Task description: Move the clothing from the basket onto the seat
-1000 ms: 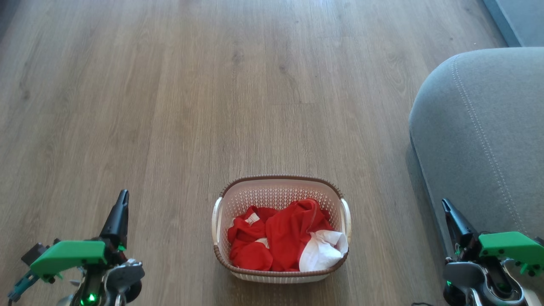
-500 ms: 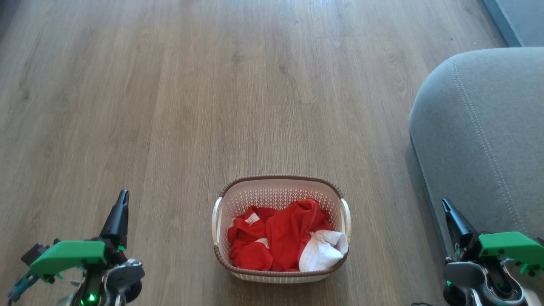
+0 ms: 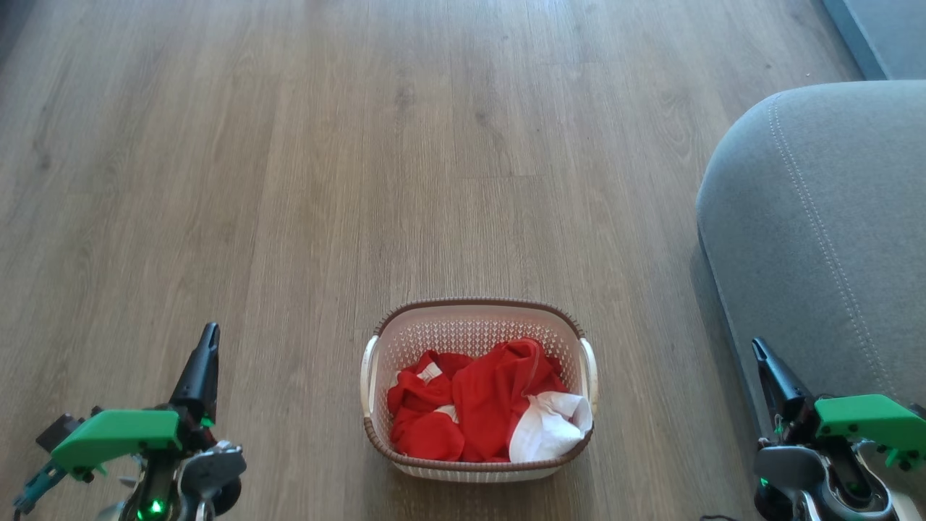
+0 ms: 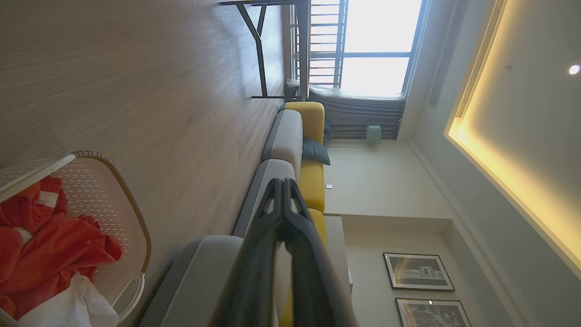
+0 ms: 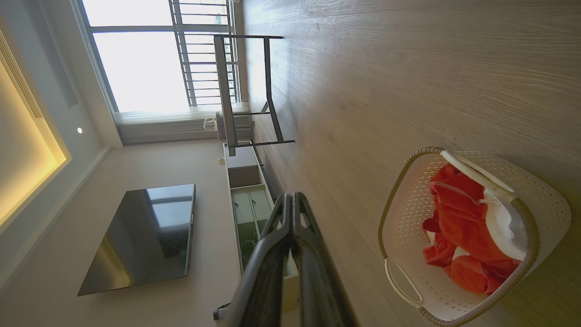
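The cream basket (image 3: pixel 479 325) with its brown rim stands on the wooden floor, low in the head view's middle. Red clothing (image 3: pixel 486 401) with a white section lies bunched inside it. The grey seat (image 3: pixel 825 239) rises at the right. My left gripper (image 3: pixel 208 334) is at the lower left, shut and empty, well left of the basket. My right gripper (image 3: pixel 758 349) is at the lower right, shut and empty, over the seat's near left edge. The left wrist view shows the basket (image 4: pixel 131 213), the clothing (image 4: pixel 59 254) and the gripper (image 4: pixel 282 184). The right wrist view shows the basket (image 5: pixel 408 200), the clothing (image 5: pixel 458 227) and the gripper (image 5: pixel 290 197).
Wooden floor (image 3: pixel 362 145) stretches out ahead of the basket. A grey and yellow sofa (image 4: pixel 297 136) lines one wall, and a dark-framed table (image 5: pixel 245 91) stands by the window. A television (image 5: pixel 145 236) hangs above a low cabinet (image 5: pixel 247 200).
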Motion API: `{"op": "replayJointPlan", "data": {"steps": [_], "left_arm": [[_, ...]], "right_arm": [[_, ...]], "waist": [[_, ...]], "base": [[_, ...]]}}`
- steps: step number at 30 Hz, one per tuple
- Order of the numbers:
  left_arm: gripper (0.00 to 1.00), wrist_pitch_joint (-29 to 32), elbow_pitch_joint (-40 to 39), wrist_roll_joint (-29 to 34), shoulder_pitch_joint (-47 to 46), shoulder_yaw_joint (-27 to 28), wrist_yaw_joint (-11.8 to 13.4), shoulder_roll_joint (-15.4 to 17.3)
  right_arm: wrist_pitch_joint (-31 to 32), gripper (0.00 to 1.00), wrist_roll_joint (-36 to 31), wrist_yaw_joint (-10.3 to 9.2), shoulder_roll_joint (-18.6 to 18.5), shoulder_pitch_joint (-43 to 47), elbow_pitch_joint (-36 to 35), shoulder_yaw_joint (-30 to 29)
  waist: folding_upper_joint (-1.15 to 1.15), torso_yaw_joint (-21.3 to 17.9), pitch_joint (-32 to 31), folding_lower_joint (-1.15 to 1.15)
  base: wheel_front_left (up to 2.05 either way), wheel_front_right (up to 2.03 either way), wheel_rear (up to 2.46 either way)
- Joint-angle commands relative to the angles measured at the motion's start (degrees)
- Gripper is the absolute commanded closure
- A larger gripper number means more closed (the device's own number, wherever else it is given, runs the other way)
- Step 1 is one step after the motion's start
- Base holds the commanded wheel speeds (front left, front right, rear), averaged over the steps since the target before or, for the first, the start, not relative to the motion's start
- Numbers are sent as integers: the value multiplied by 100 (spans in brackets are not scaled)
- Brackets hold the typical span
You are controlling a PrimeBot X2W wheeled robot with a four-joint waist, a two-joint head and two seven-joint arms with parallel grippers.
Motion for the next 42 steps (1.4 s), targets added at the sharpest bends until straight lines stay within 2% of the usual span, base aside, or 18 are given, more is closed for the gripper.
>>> {"op": "replayJointPlan", "data": {"steps": [1, 42], "left_arm": [[100, 41, -196, -26, -320, 204, -39, 31], [100, 41, -196, -26, -320, 204, -39, 31]], "right_arm": [[42, 100, -8, 41, -33, -298, -231, 100], [42, 100, -8, 41, -33, -298, -231, 100]], "waist": [[0, 0, 0, 0], [0, 0, 0, 0]], "base": [[0, 0, 0], [0, 0, 0]]}}
